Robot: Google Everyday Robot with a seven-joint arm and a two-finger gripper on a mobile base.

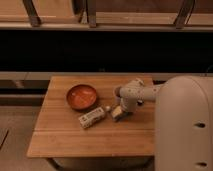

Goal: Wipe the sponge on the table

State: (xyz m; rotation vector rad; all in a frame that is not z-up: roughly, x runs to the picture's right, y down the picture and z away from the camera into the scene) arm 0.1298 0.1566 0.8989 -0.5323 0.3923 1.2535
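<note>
An orange bowl (81, 96) is sitting on the wooden bench (65, 140), and a white package (92, 118) is lying just in front of it. Further right, the gripper (119, 110) is reaching down, its jaws closing around the pale sponge (116, 114) on the bench.

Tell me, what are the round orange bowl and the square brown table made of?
Round orange bowl: smooth, faintly shiny, likely plastic or glazed ceramic. Square light-brown table: matte wood, plank seams showing. The end effector is low over the table, right of the bowl.
</note>
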